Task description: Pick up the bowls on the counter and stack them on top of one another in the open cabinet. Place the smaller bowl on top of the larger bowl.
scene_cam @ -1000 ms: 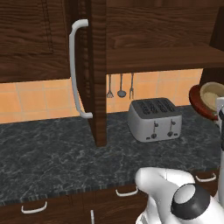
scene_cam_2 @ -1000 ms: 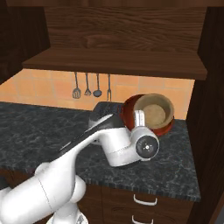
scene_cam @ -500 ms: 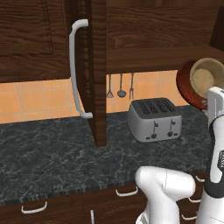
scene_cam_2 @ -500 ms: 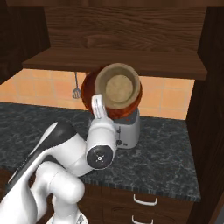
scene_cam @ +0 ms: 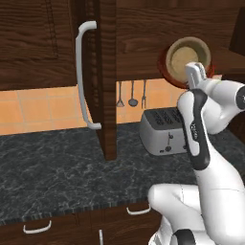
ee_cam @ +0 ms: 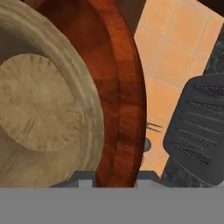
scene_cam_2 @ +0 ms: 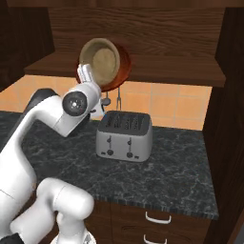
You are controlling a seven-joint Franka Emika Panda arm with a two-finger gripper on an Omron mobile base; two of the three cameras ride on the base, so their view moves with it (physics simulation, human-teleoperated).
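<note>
The smaller light tan bowl (scene_cam: 188, 56) lies nested inside the larger dark red-brown bowl (scene_cam: 164, 67). Both are held high and tipped on edge, their insides facing the cameras, level with the open cabinet's shelf (scene_cam_2: 162, 71). My gripper (scene_cam: 196, 72) is shut on the larger bowl's rim from below. In the right base view the tan bowl (scene_cam_2: 102, 59) sits in the red-brown bowl (scene_cam_2: 122, 66) just above the gripper (scene_cam_2: 86, 72). The hand view shows the tan bowl (ee_cam: 39, 105) and red-brown wall (ee_cam: 120, 87) up close, the rim between my fingertips.
The cabinet door (scene_cam: 107, 72) with its curved white handle (scene_cam: 82, 76) stands open to the left. A silver toaster (scene_cam: 160, 130) sits on the dark counter (scene_cam: 57, 167) under the shelf. Utensils (scene_cam: 133, 95) hang on the orange tiled wall. The cabinet's side wall (scene_cam_2: 231, 95) rises at right.
The arm has lifted the nested bowls from beside the toaster up to shelf height and swung them left. The bowls have stayed tipped on their edge.
</note>
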